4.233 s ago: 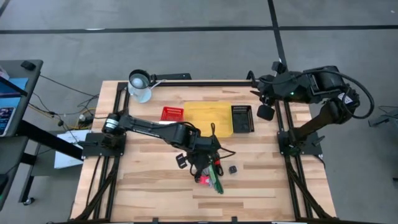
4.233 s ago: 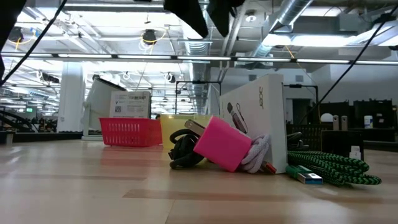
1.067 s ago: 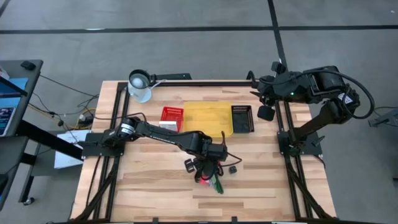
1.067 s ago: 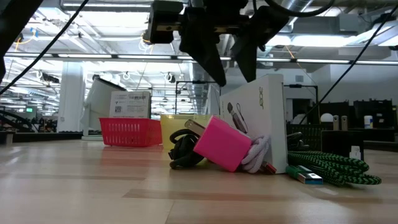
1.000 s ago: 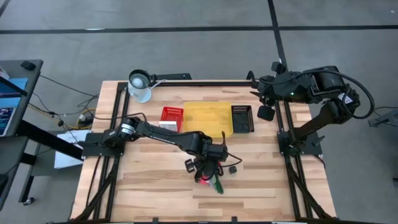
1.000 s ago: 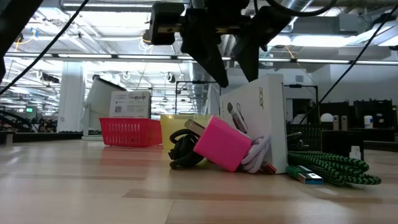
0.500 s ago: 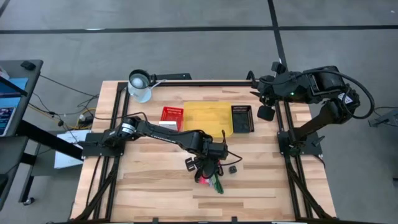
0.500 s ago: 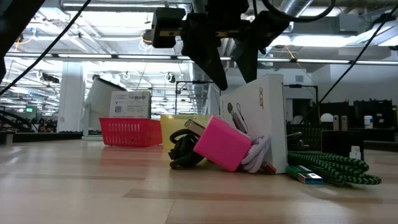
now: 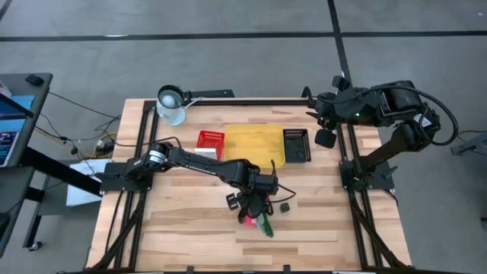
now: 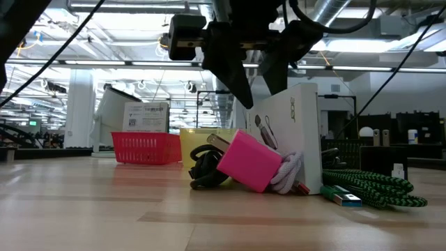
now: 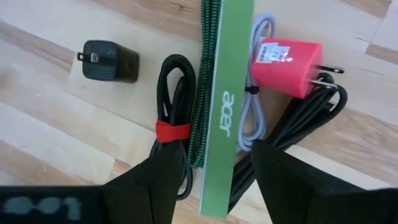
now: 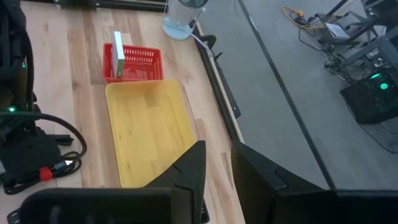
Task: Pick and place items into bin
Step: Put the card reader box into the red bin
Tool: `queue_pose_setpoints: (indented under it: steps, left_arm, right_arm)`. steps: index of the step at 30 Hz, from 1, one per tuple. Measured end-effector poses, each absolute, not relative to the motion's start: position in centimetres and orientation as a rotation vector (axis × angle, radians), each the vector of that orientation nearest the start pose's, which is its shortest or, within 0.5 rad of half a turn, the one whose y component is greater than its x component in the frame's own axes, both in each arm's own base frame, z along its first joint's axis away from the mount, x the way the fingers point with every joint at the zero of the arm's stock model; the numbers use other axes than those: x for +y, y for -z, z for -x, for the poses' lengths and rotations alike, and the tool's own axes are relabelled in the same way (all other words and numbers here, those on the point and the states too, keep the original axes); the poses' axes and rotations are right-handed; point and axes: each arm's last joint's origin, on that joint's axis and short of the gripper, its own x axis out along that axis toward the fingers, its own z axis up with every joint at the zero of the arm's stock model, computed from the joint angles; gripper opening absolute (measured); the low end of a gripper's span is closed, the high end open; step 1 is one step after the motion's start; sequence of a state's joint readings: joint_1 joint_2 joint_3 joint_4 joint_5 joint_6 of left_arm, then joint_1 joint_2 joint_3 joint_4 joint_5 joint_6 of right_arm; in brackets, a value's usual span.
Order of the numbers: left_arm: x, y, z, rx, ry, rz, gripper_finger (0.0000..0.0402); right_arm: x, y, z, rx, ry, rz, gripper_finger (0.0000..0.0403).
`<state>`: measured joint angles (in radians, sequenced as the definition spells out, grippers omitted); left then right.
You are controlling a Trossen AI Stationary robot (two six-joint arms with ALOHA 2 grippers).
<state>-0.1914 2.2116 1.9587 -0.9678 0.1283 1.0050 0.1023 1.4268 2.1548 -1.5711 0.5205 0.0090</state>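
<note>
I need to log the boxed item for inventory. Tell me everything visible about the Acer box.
The Acer box is a slim carton, apparently cardboard, with a green edge printed "acer" and a white face showing product art. It stands on edge on the wooden table, among coiled cables, with the pink charger beside it. The left gripper hovers over it, fingers open on either side of the box.

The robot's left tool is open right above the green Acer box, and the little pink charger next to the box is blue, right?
Not quite. The charger is pink, not blue; the left wrist view shows it clearly. The rest holds: the left tool is open right above the green Acer box, and the charger lies next to that box.
</note>
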Motion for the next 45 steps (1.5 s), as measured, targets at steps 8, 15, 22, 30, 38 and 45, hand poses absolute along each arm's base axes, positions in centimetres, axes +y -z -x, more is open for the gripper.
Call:
queue_pose_setpoints:
  steps: [8, 15, 22, 30, 38, 45]
  left_arm:
    - [-9.0, -22.1, -45.4, 0.971, 0.882, -0.881, 0.0185]
    - [-9.0, -22.1, -45.4, 0.969, 0.882, -0.881, 0.0185]
    - [-9.0, -22.1, -45.4, 0.97, 0.881, -0.88, 0.0185]
    - [-9.1, -21.4, -45.8, 0.969, 0.883, -0.877, 0.0185]
    - [-8.4, -20.5, -46.1, 0.977, 0.903, -0.829, 0.0185]
    - [-8.4, -20.5, -46.1, 0.979, 0.905, -0.827, 0.0185]
  right_arm:
    - [0.5, -50.3, -18.7, 0.804, 0.399, 0.243, 0.0071]
    - [0.5, -50.3, -18.7, 0.804, 0.397, 0.243, 0.0071]
    - [0.5, -50.3, -18.7, 0.804, 0.397, 0.243, 0.0071]
    - [0.5, -50.3, -18.7, 0.804, 0.398, 0.243, 0.0071]
    - [0.5, -50.3, -18.7, 0.804, 0.398, 0.243, 0.0071]
    - [0.5, -50.3, -18.7, 0.804, 0.398, 0.244, 0.0071]
